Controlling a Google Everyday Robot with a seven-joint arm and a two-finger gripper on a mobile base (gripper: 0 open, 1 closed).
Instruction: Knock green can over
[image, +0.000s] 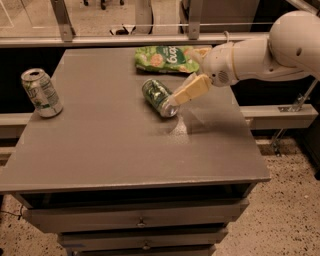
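Table (125, 150) fills most of the single camera view, grey and flat, with drawers under its front edge. The green can (158, 96) lies on its side a little above the centre of the frame, its silver end turned toward the lower right. It rests on its curved wall, so I judge it free to roll if touched.

My pincer (179, 97) comes in from the upper right on the white arm and slopes down so that its pale tip sits at the can's silver end, touching it or just beside it. The pincer is spread wide. That low, slanted pose suits a sideways push rather than a grasp, and nothing is held.

The snack bag (165, 59) lies flat near the table's far edge, just above the green can. The white can (41, 92) stands at the left edge, well apart and out of my way. With the green can down, I judge the task done.
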